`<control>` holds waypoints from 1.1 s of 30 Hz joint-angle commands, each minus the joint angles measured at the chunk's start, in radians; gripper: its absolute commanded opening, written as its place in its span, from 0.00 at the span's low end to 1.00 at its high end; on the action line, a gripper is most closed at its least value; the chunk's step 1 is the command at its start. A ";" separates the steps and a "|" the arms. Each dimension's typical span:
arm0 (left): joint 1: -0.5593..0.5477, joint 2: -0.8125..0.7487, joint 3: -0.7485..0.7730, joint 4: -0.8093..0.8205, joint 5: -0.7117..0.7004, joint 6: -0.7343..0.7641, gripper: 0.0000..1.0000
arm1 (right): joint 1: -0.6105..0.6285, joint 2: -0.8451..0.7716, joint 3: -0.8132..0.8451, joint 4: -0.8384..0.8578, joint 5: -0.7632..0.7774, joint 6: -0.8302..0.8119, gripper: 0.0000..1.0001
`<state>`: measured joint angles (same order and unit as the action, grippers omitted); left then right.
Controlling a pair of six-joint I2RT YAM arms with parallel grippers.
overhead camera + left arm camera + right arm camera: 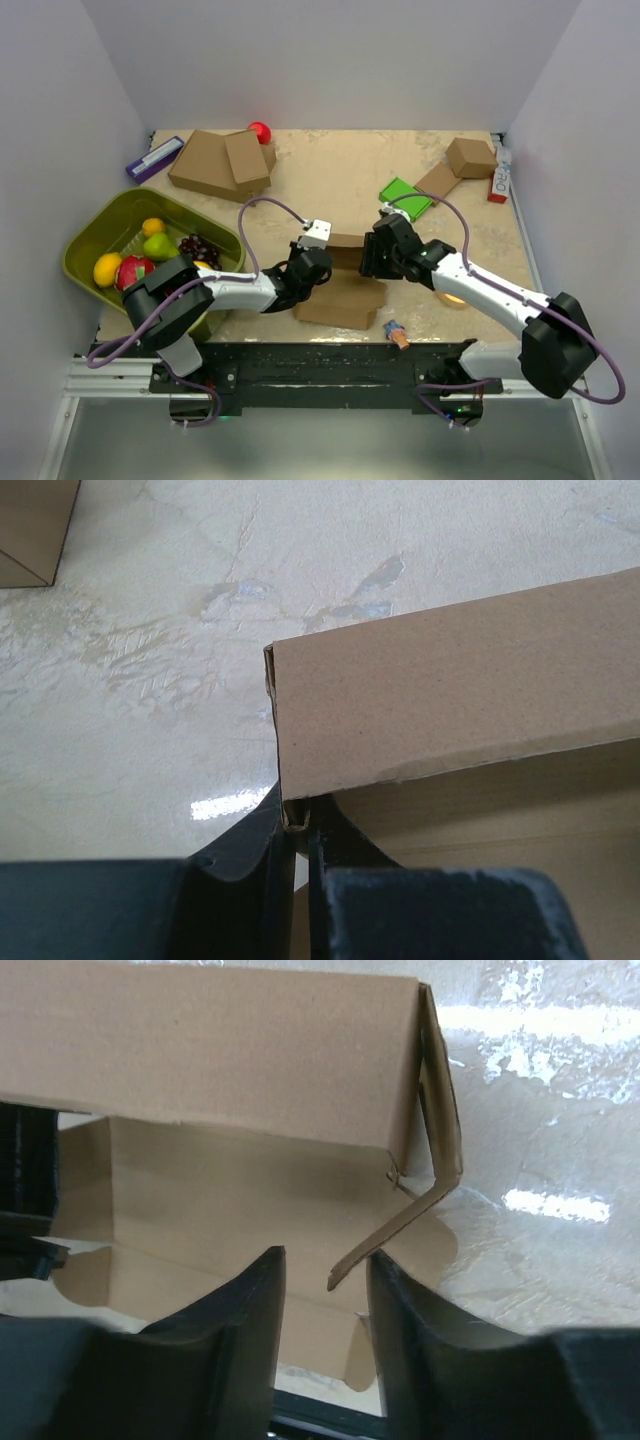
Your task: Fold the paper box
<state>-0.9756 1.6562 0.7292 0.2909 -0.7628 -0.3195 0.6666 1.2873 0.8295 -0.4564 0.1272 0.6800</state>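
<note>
Walls going up: the paper box (pixel 340 298) lies at the table's (pixel 350 170) 6 o'clock. Left gripper (pixel 297 832) pinches its 9 o'clock corner; right gripper (pixel 325 1282) gapes around the 3 o'clock flap (pixel 402 1222), which probably needs tucking inward.

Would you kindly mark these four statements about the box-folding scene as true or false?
1. The left gripper is closed on a corner of the paper box. True.
2. The right gripper is clamped shut on a flap. False: its fingers stand apart, and a bent flap hangs loose between them.
3. The green bin holds fruit. True.
4. The red ball lies inside the green bin. False: it sits at the far edge of the table, beside the stacked boxes.
</note>
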 commanded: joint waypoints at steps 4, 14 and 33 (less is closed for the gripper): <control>0.000 -0.009 -0.019 -0.009 -0.003 0.045 0.01 | -0.027 -0.100 0.127 -0.129 0.100 -0.057 0.73; 0.008 -0.024 -0.031 -0.001 0.007 0.042 0.01 | -0.301 -0.161 0.123 -0.165 0.219 -0.175 0.68; 0.009 -0.026 -0.034 0.008 0.019 0.056 0.01 | -0.288 -0.122 -0.159 0.254 -0.253 -0.347 0.56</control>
<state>-0.9688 1.6508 0.7147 0.3134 -0.7441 -0.3168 0.3775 1.1728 0.6937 -0.3462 0.0013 0.3950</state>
